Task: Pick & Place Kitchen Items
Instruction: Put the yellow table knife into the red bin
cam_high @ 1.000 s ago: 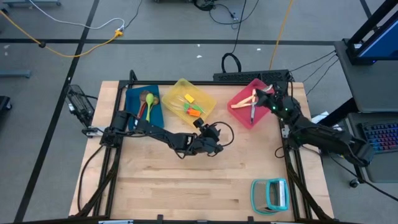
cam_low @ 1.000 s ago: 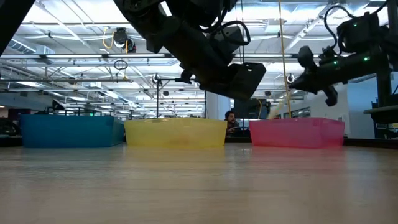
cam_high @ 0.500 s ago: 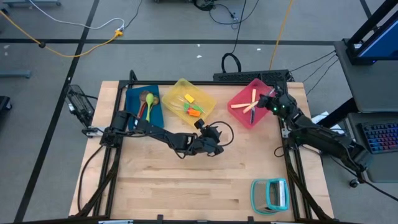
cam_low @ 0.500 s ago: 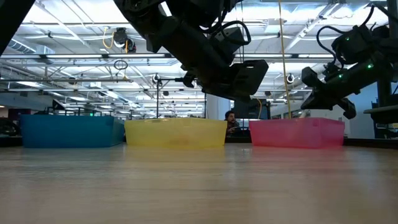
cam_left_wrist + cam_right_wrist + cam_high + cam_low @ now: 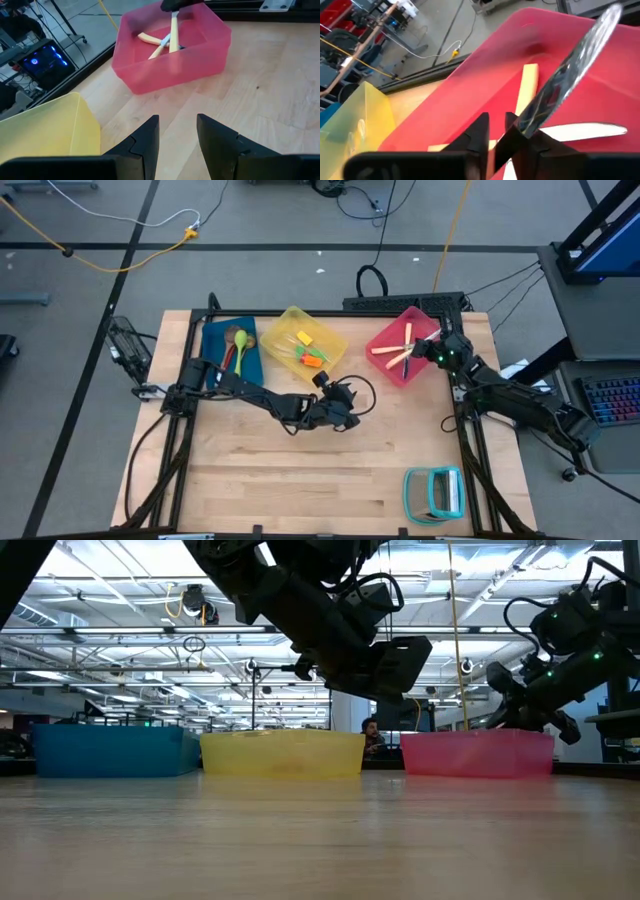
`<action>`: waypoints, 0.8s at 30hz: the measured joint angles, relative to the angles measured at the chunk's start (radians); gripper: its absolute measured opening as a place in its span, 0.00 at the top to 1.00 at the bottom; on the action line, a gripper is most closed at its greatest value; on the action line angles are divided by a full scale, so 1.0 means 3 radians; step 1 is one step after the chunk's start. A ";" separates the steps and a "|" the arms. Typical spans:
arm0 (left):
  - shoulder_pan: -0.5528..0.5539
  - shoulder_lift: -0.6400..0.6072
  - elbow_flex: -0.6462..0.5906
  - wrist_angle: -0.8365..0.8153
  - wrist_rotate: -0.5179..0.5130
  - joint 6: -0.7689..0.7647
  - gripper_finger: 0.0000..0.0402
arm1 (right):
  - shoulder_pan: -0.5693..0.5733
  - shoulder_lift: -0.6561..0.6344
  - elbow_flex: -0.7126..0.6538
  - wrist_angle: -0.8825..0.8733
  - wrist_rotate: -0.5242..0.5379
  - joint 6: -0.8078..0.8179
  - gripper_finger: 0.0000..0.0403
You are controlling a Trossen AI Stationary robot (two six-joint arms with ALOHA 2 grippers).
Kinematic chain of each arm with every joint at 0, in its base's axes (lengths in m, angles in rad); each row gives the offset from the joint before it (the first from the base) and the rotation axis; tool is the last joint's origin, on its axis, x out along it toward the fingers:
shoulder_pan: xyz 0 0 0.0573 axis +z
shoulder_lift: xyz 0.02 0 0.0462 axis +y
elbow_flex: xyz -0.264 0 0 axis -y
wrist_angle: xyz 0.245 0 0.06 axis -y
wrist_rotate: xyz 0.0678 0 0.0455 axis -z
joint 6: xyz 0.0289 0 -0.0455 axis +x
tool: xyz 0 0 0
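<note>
My right gripper [image 5: 433, 346] hangs over the right part of the pink bin [image 5: 381, 366] and is opening around a piece of cutlery with a shiny metal blade [image 5: 570, 65]. Other cream and wooden pieces [image 5: 152, 42] lie crossed on the bin floor. My left gripper [image 5: 347, 413] is open and hovers above the table's middle, pointing toward the pink bin [image 5: 170, 70]. The yellow bin [image 5: 297, 314] holds small orange, green and yellow spatulas [image 5: 311, 356]. A lime-green spoon [image 5: 240, 350] and a wooden spoon [image 5: 231, 337] lie in the blue bin [image 5: 213, 330]. My right gripper [image 5: 496, 132] has the cutlery piece near the base of its metal blade [image 5: 530, 120], between the two opening fingers; the fingers themselves hide the exact spot. The blade sticks out ahead of the fingers, slanting over the pink bin [image 5: 470, 80], lifted clear of its floor.
A teal-framed rack [image 5: 435, 492] stands at the table's near right corner. The three bins [image 5: 283, 753] line the far edge. Bare wood stretches from the left gripper [image 5: 177, 142] to the near edge. A person [image 5: 371, 730] shows far behind the bins.
My right gripper has come down toward the pink bin and shifted a little toward the table's right, and is now opening around the cutlery piece, which went down with it. My left arm has kept still.
</note>
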 joint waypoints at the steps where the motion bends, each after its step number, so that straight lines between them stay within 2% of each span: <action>1: 0.0000 0.0000 0.0000 0.0000 0.0000 0.0000 0.66 | 0.0000 0.0000 -0.0023 0.0025 0.0000 0.0001 0.85; 12: 0.0000 -0.0001 0.0000 0.0035 0.0004 0.0000 0.66 | 0.0005 -0.0009 -0.0214 0.0125 -0.0105 -0.0029 0.65; 18: 0.0000 -0.0001 0.0000 0.0113 0.0006 -0.0001 0.66 | 0.0000 -0.0023 -0.0197 0.0866 -0.0535 0.0073 0.60; 20: 0.0001 -0.0001 0.0000 0.0148 0.0006 -0.0001 0.66 | 0.0002 -0.0031 -0.0177 0.0944 -0.0701 0.0054 0.59; 24: 0.0000 -0.0003 0.0001 0.0175 0.0007 -0.0001 0.66 | 0.0003 -0.0038 -0.0167 0.0700 -0.0681 -0.0009 0.56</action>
